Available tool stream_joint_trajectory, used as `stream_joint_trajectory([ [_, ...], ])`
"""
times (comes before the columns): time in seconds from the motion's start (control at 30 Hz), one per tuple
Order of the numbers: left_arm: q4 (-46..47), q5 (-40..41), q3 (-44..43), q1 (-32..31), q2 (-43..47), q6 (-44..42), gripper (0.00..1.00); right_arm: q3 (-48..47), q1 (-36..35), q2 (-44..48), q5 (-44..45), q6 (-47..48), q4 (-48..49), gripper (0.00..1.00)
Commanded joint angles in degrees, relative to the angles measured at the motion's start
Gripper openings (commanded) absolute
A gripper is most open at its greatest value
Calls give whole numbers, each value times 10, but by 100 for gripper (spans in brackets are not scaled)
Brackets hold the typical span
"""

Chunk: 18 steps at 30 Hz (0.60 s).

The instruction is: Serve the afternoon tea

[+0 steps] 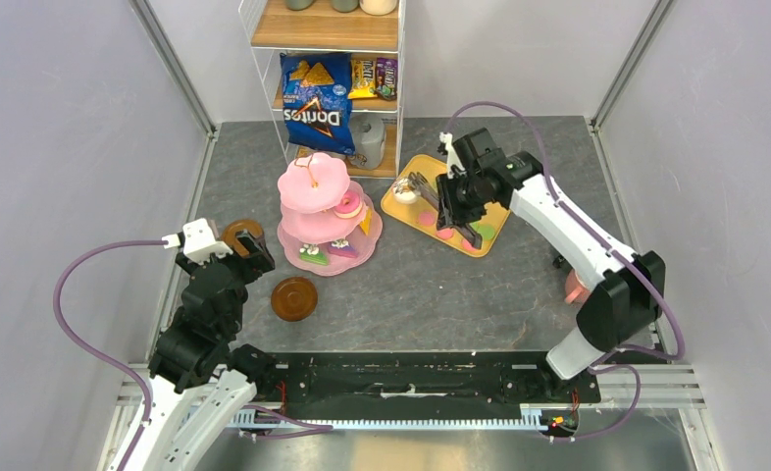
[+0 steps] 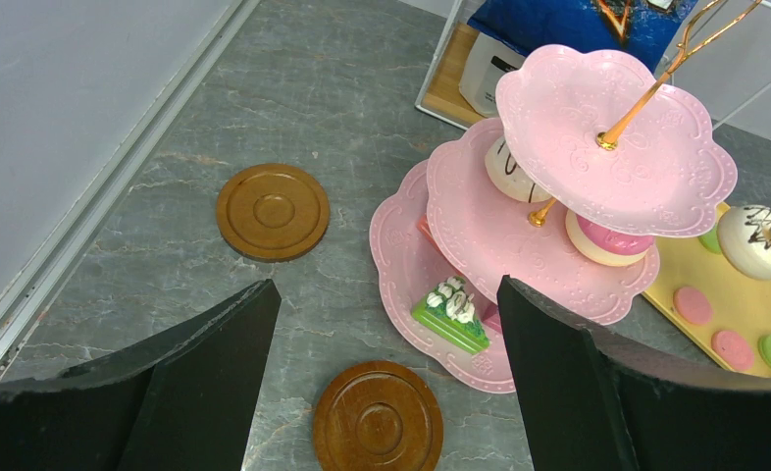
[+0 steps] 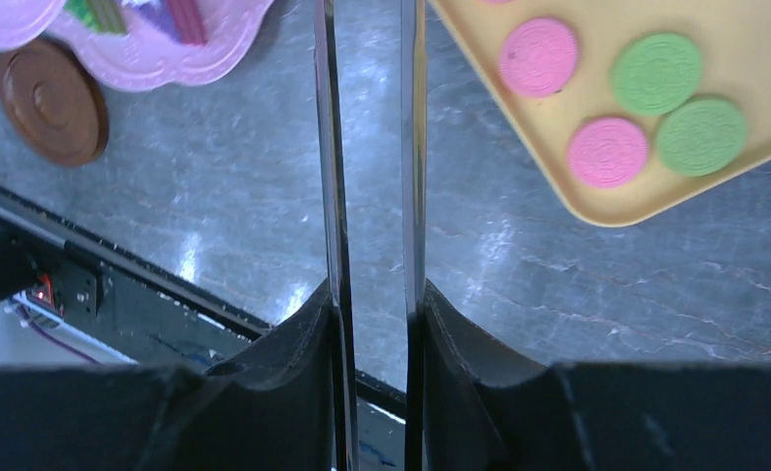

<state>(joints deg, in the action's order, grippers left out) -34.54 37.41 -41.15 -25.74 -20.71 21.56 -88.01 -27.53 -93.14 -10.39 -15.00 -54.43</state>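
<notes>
The pink three-tier stand (image 1: 313, 182) stands mid-table; in the left wrist view (image 2: 617, 137) it carries a green cake slice (image 2: 450, 314) on the bottom tier and two donuts (image 2: 612, 240) on the middle tier. My left gripper (image 1: 249, 257) is open and empty above two brown saucers (image 2: 272, 211), (image 2: 377, 420). My right gripper (image 3: 372, 294) is shut on metal tongs (image 3: 328, 147) over the yellow tray (image 1: 489, 231). The tong tips are at a white donut (image 2: 754, 240). Pink (image 3: 539, 54) and green macarons (image 3: 656, 72) lie on the tray. A pink mug (image 1: 575, 285) shows behind the right arm. The dark-green mug is mostly hidden under the right arm.
A wire shelf unit (image 1: 328, 29) stands at the back with a blue Doritos bag (image 1: 315, 103) and a grey canister (image 1: 367, 137). Grey walls close in both sides. The black arm-base rail (image 1: 411, 378) runs along the near edge.
</notes>
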Motion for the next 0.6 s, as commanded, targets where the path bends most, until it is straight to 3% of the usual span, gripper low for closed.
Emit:
stream_joint_trajectory([
  [0.0, 18, 12, 2, 3, -2, 10, 90, 20, -45, 63, 19, -11, 26, 36],
  [0.23, 17, 13, 2, 3, -4, 11, 90, 30, -114, 110, 23, -39, 27, 36],
  [0.57, 16, 15, 1, 3, -3, 11, 90, 4, -231, 69, 43, -81, 82, 35],
])
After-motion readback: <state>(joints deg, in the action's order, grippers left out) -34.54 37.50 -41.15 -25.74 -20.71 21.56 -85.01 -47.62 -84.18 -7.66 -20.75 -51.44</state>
